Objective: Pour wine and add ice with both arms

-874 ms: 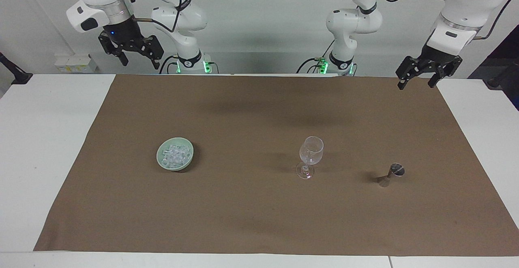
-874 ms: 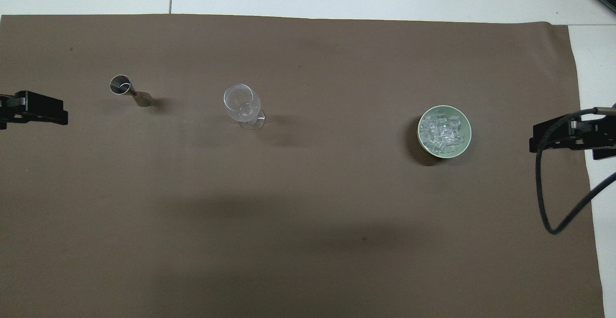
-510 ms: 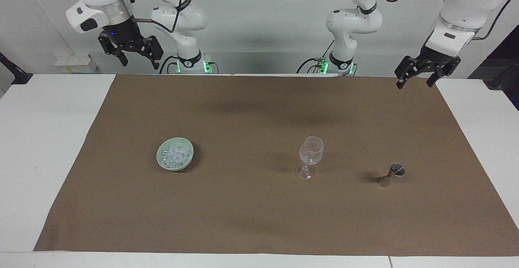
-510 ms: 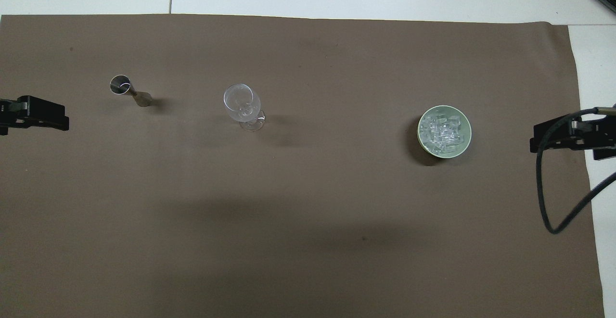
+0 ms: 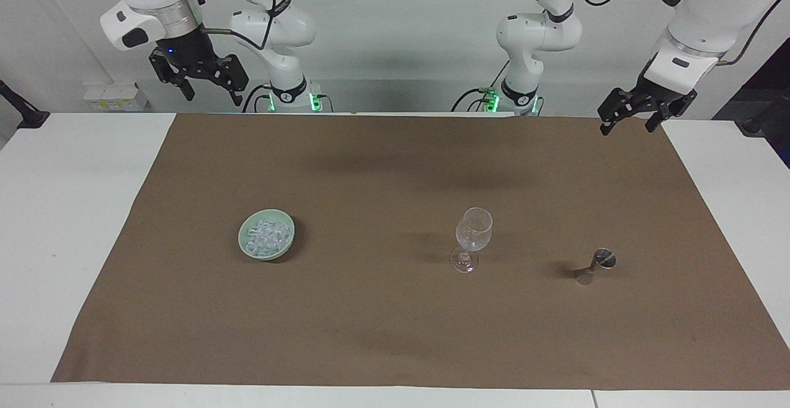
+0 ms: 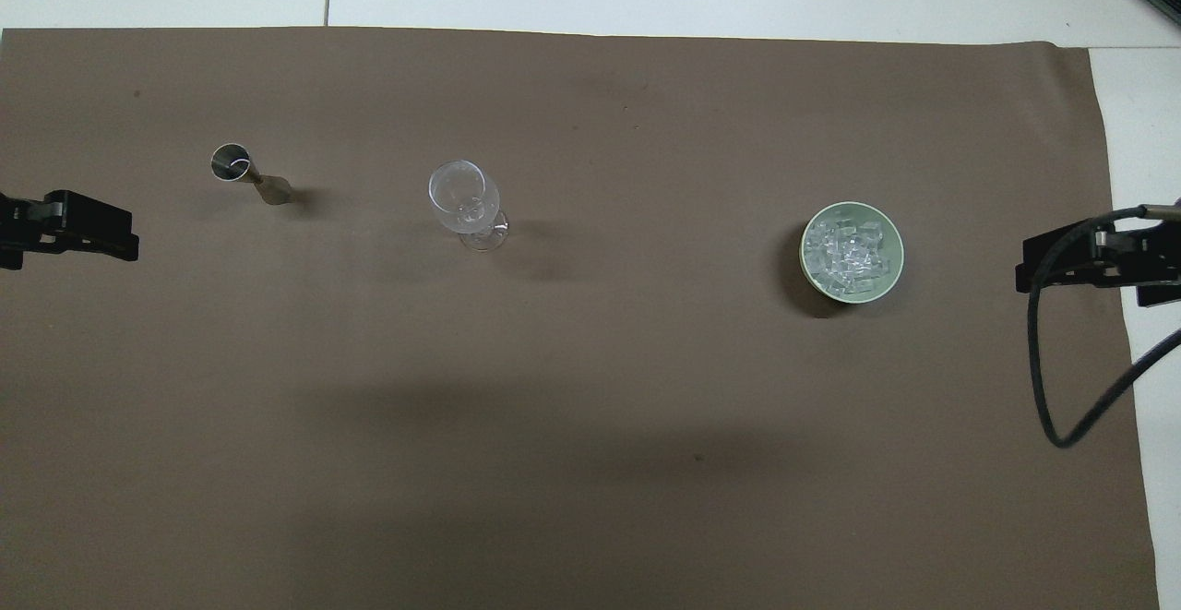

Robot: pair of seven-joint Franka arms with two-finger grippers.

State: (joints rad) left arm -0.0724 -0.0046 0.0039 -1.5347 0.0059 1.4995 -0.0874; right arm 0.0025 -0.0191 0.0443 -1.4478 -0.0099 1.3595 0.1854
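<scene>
Hovering – left pincer (image 5: 628, 121) agape, empty | right pincer (image 5: 207, 90) agape, empty – ice (image 5: 267, 237) in bowl (image 5: 245, 248)

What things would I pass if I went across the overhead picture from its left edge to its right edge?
Left hand → metal jigger → empty wine glass → green bowl of ice → right hand.

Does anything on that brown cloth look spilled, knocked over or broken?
Nothing stands out. The clear wine glass and small metal jigger stand upright, and the ice cubes sit inside the pale green bowl.
</scene>
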